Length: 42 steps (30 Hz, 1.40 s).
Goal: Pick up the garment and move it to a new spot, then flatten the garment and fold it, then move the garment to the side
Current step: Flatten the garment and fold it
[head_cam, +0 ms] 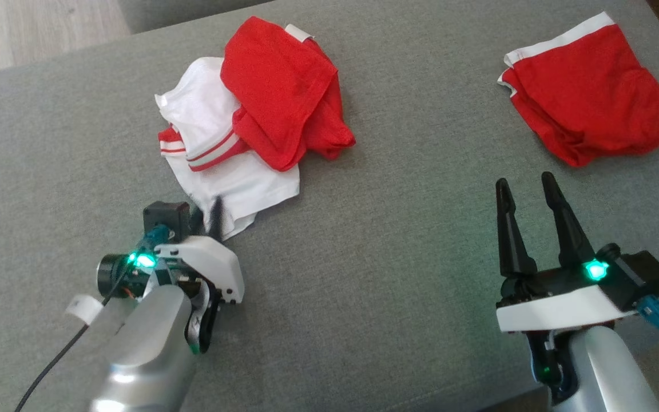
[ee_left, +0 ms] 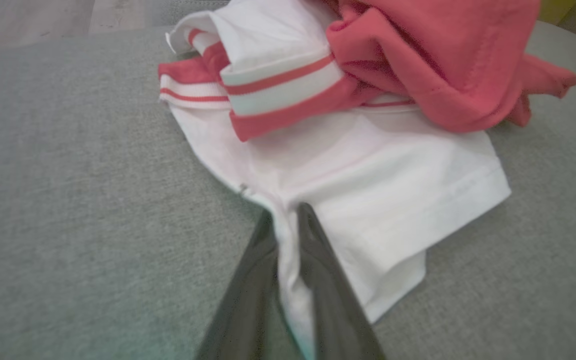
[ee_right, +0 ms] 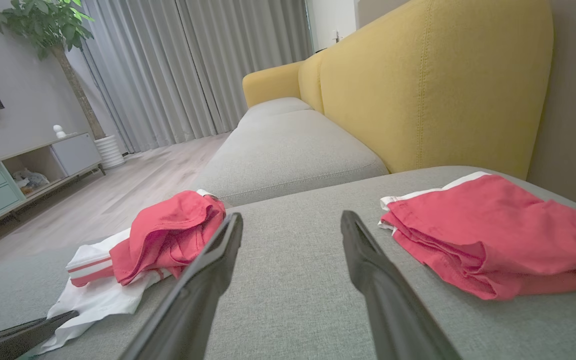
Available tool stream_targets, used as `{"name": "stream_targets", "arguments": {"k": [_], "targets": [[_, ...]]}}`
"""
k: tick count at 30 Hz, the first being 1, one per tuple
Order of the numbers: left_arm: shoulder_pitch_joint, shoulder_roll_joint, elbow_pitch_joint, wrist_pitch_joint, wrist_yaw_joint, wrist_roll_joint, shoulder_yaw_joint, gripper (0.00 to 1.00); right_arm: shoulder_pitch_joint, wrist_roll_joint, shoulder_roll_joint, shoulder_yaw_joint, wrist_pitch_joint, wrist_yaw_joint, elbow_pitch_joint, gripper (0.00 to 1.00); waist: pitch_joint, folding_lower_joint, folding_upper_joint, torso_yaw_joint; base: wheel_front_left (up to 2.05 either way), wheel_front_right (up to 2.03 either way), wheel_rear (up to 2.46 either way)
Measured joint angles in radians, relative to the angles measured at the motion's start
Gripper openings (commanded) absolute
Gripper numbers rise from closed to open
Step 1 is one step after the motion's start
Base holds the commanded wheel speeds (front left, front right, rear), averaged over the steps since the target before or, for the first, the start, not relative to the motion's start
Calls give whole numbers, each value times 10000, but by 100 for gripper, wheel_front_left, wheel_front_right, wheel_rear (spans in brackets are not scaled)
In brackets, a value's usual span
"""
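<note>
Left jaws narrow, right jaws wide.

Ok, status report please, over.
Left gripper pinching crumpled garment by its white hem. Right gripper open, hovering. Garment lies unflattened on grey cushion. Second red garment apart at right, clear.

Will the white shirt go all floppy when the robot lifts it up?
Probably very floppy: the white shirt lies rumpled in soft folds, so it should droop from the fold between the left gripper's jaws. It looks thin, so likely light. The red cloth lying on it may slide off or get dragged along.
</note>
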Motion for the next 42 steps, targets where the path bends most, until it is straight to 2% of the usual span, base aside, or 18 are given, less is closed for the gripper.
{"name": "stream_targets", "arguments": {"k": [6,14,20,26,27,28,29,30,36,39,42], "targets": [[48,-84,339,-686,-69,-54,88,0,13,-15,0,-109,0,0,10,100,-222,0,0,257,0,0,0],[613,102,-63,-2282,284,-295,644,0,111,-102,0,-165,0,0,84,100,-795,0,0,917,0,0,0],[1426,522,-924,-2562,543,-374,1152,0,474,-151,0,-174,0,0,157,100,-1271,-1,0,1565,0,0,0],[2621,740,-1616,-2518,656,-370,1133,0,697,-184,2,-155,0,0,251,100,-1671,-2,0,2141,0,0,0],[2786,742,-1678,-2397,650,-370,1085,4,701,-184,2,-153,0,0,267,100,-1720,-2,0,2219,0,0,0],[2929,752,-1753,-2334,650,-368,1043,43,699,-184,0,-151,0,0,268,100,-1760,-2,0,2286,0,0,0],[3036,757,-1848,-2324,656,-368,1030,97,699,-184,2,-151,0,0,274,100,-1789,-2,0,2348,0,0,0],[3101,759,-1931,-2326,704,-368,1030,100,697,-184,2,-151,0,0,282,100,-1812,-2,0,2397,0,0,0],[3076,848,-2865,-2474,947,-257,1066,100,698,-186,2,-144,0,0,318,100,-1913,-1,0,2571,0,0,0],[3074,1110,-3490,-2573,1187,529,844,100,697,-184,2,-161,0,0,314,100,-1966,-1,0,2613,0,0,0],[3086,1116,-4171,-2650,1363,1007,748,100,697,-184,2,-165,0,0,291,100,-2005,-1,0,2677,0,0,0]]}}
